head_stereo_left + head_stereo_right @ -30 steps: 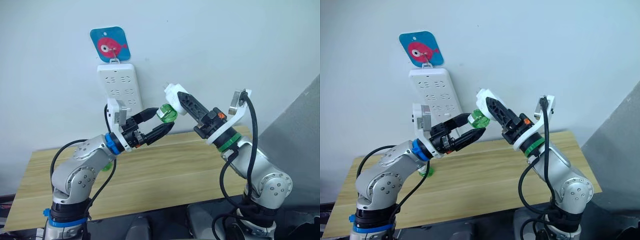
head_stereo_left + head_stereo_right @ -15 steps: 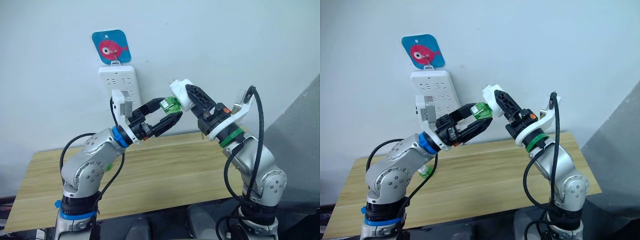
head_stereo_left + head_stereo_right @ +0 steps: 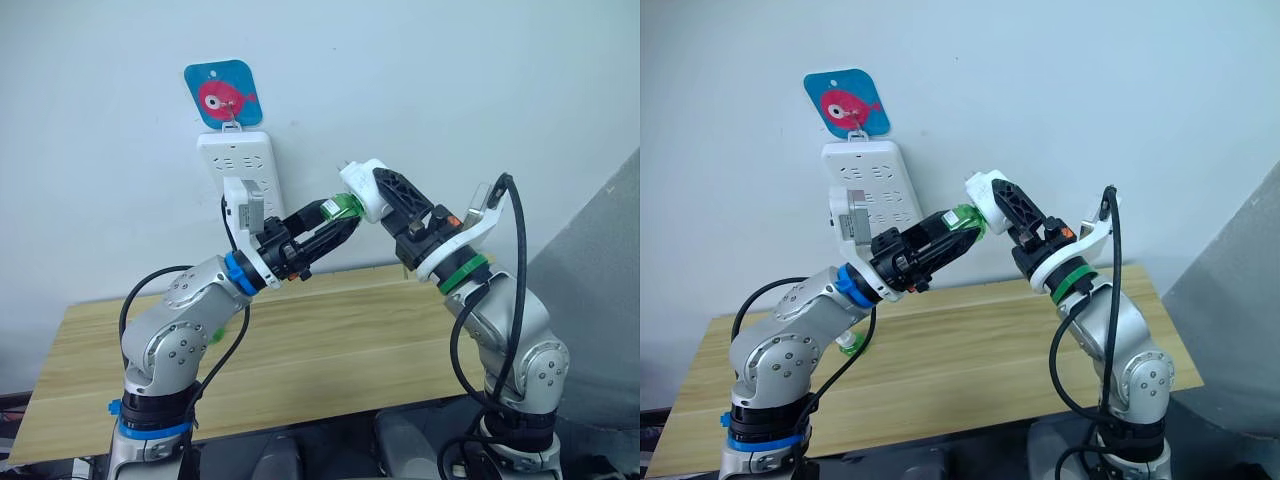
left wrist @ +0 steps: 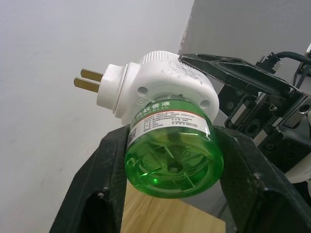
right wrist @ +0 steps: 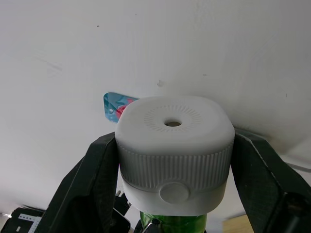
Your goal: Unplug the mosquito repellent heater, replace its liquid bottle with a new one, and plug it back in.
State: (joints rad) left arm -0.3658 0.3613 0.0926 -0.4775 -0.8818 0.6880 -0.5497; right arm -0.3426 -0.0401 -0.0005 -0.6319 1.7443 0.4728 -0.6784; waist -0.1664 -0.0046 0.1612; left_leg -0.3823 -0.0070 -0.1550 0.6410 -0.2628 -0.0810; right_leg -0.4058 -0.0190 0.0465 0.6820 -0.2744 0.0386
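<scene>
Here, in the middle of the head view, the two arms meet in the air above the wooden table (image 3: 300, 350). The right gripper (image 3: 375, 195) is clamped on the mosquito repellent heater (image 3: 361, 188), a small white plastic body with rounded corners. In the right wrist view its two black fingers (image 5: 92, 179) press on both sides of a ribbed band, and the smooth top has a round vent hole with fine dotted rings around it. Two flat brass-coloured prongs (image 4: 88, 80) stick out from the side of the heater, free in the air.

The liquid bottle (image 4: 172, 153) is joined to the underside of the heater. It is round, of clear green plastic, with a moulded base and a white paper label with a red stripe. The left gripper (image 3: 325, 228) is closed on this bottle; its thick matte black fingers (image 4: 104, 179) touch the green wall on both sides.

In the upper left of the frame, a long white power strip (image 3: 238, 170) with several rows of sockets hangs on the pale wall, under a blue square hook plate (image 3: 221, 92) with a pink fish on it. The heater is beside the strip and apart from it. A second green object (image 3: 848, 345) lies on the table, partly hidden by the left arm.
</scene>
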